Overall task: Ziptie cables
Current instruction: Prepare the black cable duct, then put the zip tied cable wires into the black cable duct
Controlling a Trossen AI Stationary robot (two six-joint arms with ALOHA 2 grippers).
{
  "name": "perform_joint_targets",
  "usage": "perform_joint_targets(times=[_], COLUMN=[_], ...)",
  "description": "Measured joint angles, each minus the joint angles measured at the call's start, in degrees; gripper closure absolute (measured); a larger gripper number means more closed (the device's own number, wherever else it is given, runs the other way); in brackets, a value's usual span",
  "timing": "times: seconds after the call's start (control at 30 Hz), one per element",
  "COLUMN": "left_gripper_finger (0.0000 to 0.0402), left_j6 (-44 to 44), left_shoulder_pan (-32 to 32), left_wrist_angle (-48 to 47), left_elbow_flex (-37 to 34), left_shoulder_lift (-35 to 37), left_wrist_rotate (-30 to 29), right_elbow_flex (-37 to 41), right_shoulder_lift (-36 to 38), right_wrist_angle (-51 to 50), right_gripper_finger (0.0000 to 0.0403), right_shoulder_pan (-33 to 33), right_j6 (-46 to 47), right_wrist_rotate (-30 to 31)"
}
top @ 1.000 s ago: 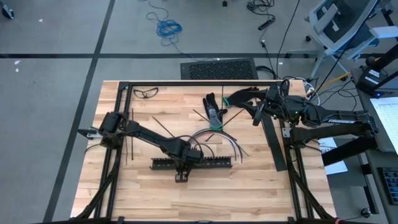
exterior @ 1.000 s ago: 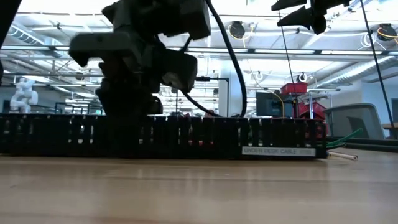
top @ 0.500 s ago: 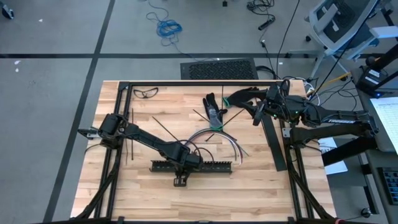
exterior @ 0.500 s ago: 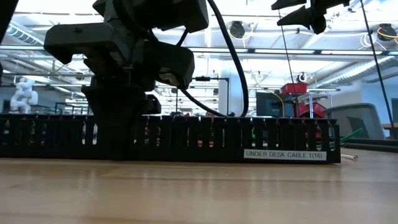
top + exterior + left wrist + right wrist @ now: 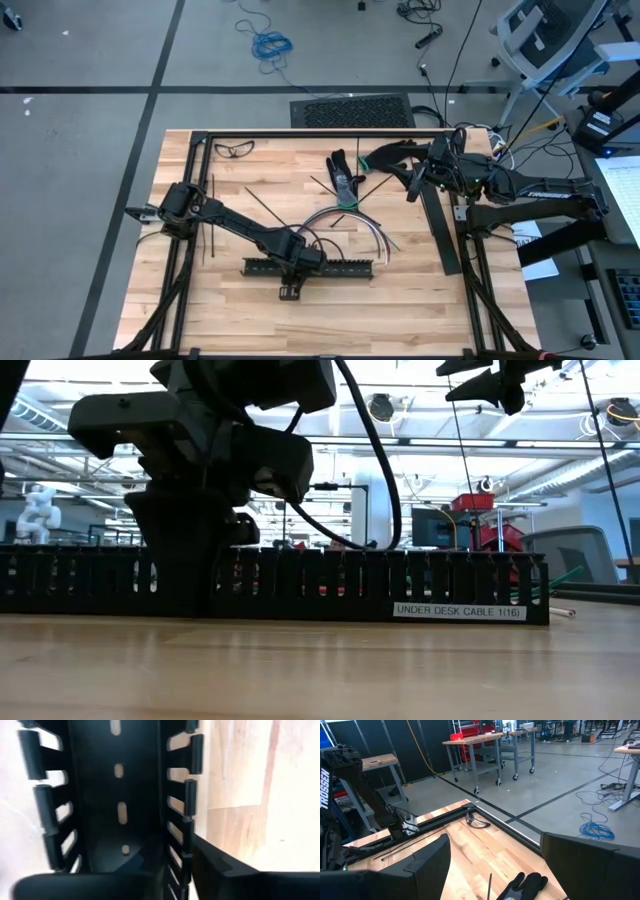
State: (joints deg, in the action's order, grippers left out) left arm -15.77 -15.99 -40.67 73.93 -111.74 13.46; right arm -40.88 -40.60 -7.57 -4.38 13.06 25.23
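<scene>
left pincer (image 5: 290, 272) straddling slotted rail (image 5: 340, 266) wall; cables (image 5: 345, 218) beyond.

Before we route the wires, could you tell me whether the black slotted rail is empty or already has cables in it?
Empty where visible: the left wrist view shows the rail's bare floor; the cables lie on the table beyond it.

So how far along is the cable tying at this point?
Early. Nothing looks tied: the cables lie fanned out loose, and the zipties lie scattered on the table. The left hand is down at the black slotted rail; the right hand waits open above the far side. Bundling and tying remain.
</scene>
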Motion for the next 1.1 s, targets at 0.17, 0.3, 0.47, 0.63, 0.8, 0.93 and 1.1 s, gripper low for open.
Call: perform_joint_targets(times=[0.17,0.3,0.47,0.63,0.8,0.93,1.1], left_gripper_finger=[0.0255,0.0226,0.0221,0.0221,0.0220,0.0220,0.0220], left_j6=[-0.5,0.0,4.0,8.7,10.7,6.3,-2.0], left_shoulder_pan=[0.0,0.0,0.0,0.5,2.7,5.9,9.6], left_wrist_angle=[-0.8,-5.3,-11.8,-21.2,-29.4,-23.1,-17.4], left_elbow_flex=[0.5,3.9,9.9,17.3,24.4,23.2,17.8], left_shoulder_lift=[0.0,0.0,0.4,0.4,2.2,6.8,7.2], left_wrist_rotate=[1.3,1.6,1.3,-1.4,-12.1,-22.3,-22.8], right_elbow_flex=[0.0,0.0,0.0,0.0,0.0,0.0,0.0], right_shoulder_lift=[0.0,0.0,0.0,0.0,0.0,0.1,0.1], right_wrist_angle=[0.0,0.0,0.0,0.0,0.0,0.0,-0.3], right_gripper_finger=[0.0106,0.0106,0.0106,0.0106,0.0105,0.0105,0.0105], right_shoulder_pan=[0.0,0.0,0.0,0.0,0.0,0.0,0.0], right_j6=[0.0,0.0,-0.2,-0.2,-0.3,-0.7,-0.7], right_wrist_rotate=[0.0,0.0,0.0,0.0,0.0,0.0,0.0])
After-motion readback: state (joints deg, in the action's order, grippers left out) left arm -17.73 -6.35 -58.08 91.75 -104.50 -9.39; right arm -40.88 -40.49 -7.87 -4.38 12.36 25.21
